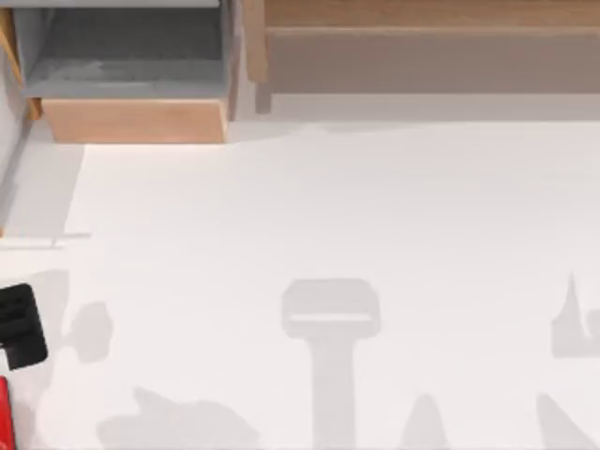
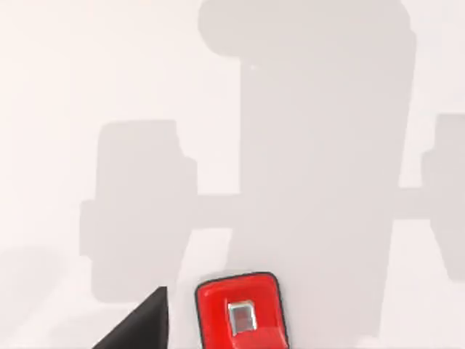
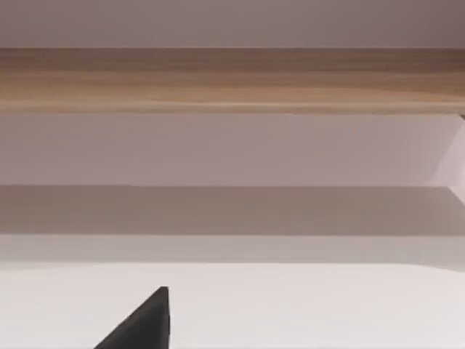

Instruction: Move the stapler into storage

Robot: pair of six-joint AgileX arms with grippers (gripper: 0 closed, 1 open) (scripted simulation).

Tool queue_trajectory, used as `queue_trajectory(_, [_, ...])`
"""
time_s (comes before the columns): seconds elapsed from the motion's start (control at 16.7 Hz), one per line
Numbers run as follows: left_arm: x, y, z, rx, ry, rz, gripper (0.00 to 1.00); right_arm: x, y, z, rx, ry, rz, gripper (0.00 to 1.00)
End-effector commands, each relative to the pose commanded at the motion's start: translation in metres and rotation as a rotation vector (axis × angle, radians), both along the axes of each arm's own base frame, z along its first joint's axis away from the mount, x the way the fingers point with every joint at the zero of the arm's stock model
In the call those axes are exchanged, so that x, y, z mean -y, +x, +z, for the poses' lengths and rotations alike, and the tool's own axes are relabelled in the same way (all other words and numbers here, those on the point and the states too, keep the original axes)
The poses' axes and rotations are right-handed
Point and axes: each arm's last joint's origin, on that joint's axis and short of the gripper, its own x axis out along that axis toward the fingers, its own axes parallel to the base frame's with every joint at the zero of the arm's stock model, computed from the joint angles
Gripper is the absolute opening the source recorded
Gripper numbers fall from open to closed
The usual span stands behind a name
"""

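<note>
While the red stapler [image 2: 240, 313] lies flat on the white table [image 1: 375, 206] at its near left edge, well apart from the storage drawer [image 1: 131, 120] standing open at the far left corner, the step in hand looks like the approach, nothing yet lifted. The left gripper [image 1: 19, 326] hangs just beside the stapler; whether its claw is spread or pressed together, I cannot tell. Next move likely calls for centring over the stapler's body and pinching it.
</note>
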Motion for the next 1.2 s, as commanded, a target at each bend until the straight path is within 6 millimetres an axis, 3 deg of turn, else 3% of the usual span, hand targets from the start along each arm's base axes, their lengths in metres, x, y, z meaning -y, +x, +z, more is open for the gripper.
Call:
queue_trajectory(0.24, [-0.003,0.026,-0.006,-0.363,-0.044,0.079,1.0,0.0,0.0,0.0,0.0,0.0,0.0,1.0])
queue_trajectory(0.48, [-0.006,0.042,-0.012,-0.568,-0.061,0.13,1.0,0.0,0.0,0.0,0.0,0.0,0.0,1.0])
queue_trajectory(0.9, [-0.005,0.044,-0.014,-0.595,-0.061,0.132,1.0,0.0,0.0,0.0,0.0,0.0,0.0,1.0])
queue_trajectory(1.2, [-0.006,0.047,-0.042,-0.577,-0.063,0.136,1.0,0.0,0.0,0.0,0.0,0.0,0.0,1.0])
